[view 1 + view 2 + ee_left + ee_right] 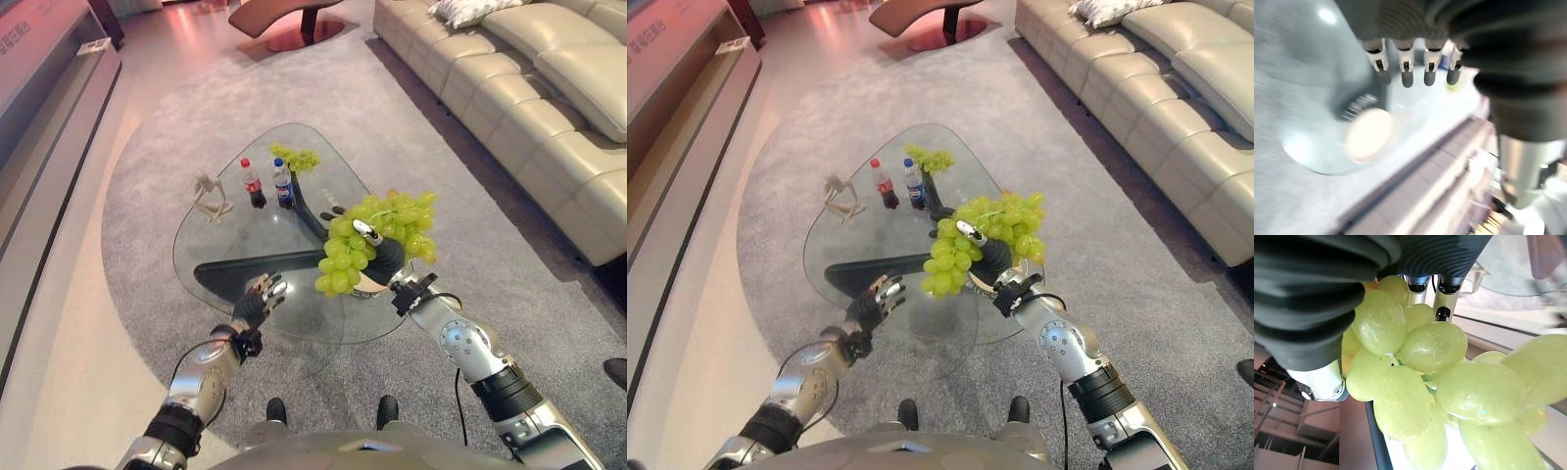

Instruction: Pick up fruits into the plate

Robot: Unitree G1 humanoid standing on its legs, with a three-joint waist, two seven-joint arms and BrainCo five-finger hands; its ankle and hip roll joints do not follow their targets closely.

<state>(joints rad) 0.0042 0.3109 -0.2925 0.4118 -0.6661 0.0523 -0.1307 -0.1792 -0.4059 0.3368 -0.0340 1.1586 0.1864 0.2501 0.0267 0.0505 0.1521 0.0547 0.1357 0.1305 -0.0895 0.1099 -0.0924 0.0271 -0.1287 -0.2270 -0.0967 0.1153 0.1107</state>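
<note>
Left hand (259, 301) over near edge of rounded-triangular glass counter (235, 240), fingers (1406, 73) relaxed, holding nothing. Two small plastic bottles (267, 183) upright mid-counter; second small green grape bunch (295, 157) at far edge. Right hand (384, 257) above counter's right edge, fingers (1442, 296) clenched round large bunch of green grapes (374, 240), lifted clear.

There were two bunches of green grapes, a large one (377, 240) and a smaller one (295, 157), two small bottles (254, 183) (283, 183) (standing side by side) and one wooden figurine (210, 195).
</note>
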